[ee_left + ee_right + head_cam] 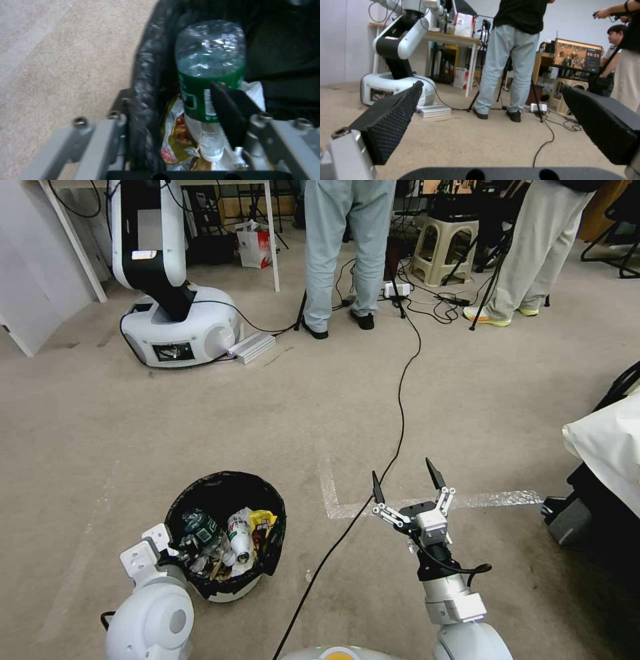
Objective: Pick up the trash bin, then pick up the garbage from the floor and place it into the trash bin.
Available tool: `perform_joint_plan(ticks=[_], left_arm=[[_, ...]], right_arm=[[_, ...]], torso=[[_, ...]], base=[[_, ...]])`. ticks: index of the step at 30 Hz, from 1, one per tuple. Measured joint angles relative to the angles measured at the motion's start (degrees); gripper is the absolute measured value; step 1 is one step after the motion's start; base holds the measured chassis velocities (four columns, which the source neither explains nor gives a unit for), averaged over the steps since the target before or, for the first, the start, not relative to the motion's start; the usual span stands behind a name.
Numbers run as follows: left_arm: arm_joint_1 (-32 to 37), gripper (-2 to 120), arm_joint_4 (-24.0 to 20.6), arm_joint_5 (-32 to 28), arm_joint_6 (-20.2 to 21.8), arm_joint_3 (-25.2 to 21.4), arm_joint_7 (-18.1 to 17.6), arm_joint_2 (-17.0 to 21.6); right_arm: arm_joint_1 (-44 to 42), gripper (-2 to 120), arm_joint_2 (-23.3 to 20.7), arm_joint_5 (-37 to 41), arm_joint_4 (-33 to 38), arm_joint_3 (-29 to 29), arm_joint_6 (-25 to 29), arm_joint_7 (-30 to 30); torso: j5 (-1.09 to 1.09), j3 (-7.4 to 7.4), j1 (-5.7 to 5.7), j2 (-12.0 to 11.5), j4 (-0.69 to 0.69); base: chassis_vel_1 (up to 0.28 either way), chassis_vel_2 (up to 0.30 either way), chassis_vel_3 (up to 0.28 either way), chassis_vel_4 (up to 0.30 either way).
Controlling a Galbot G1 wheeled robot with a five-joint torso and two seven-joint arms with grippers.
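A: Opening on the near rim, the left pincer (173, 140) has one finger outside the wall and one black pad inside the small round white plastic trash bin with its crinkly black liner bag (220, 587). The bin stands on the carpet at the robot's left side.

B: And what sits closest to that inner pad?

A: A small clear plastic bottle with a green label (208, 82), neck down, touching the pad. Beside it lies a yellow snack wrapper (175, 140), with some white paper under the bottle. In the head view the bin is well filled: a second bottle with a red-and-white label (239, 537), another yellow wrapper and brown scraps.

B: The right arm?

A: The right pincer (408, 481) hovers well above the beige-grey short-pile carpet floor (200, 420), jaws spread wide and holding nothing, pointing ahead. Kept open like that, it looks ready for another piece.

B: Is there any litter near it?

A: None that I can make out. A thin black cable (399, 413) runs under it, and a pale tape corner (427, 503) marks the carpet just there.

B: So how far along is it?

A: I'd judge nearly done: the garbage sits in the bin and the carpet ahead looks clean. Farther out stand a white robot base (180, 330) and a beige plastic stool (445, 247).
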Motion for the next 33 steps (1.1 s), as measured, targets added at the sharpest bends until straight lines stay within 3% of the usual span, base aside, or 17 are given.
perform_joint_plan(ticks=[10, 19, 33], left_arm=[[0.02, 84, 0.45, -0.65, -1.25, -0.08, -1.0, -0.09], [0.83, 96, -0.88, -0.47, -1.87, -0.76, -2.35, -0.08], [6.46, 98, -5.01, 4.0, -4.46, -1.14, -3.49, -1.34]], right_arm=[[-0.1, 100, 0.14, -0.34, -0.64, 0.0, 0.44, -0.08], [-0.2, 100, 0.15, -0.37, -0.63, 0.09, 0.57, -0.1], [0.81, 100, 0.33, -0.34, -0.54, -0.48, 0.12, -0.44]], torso=[[0.01, 0.0, 0.0, 0.0, 0.0], [0.02, 0.0, 0.0, 0.0, 0.0], [0.01, 0.0, 0.0, 0.0, 0.01]], base=[[0.0, 0.0, 0.0, 0.0], [0.0, 0.0, 0.0, 0.0], [0.0, 0.0, 0.0, 0.0]])
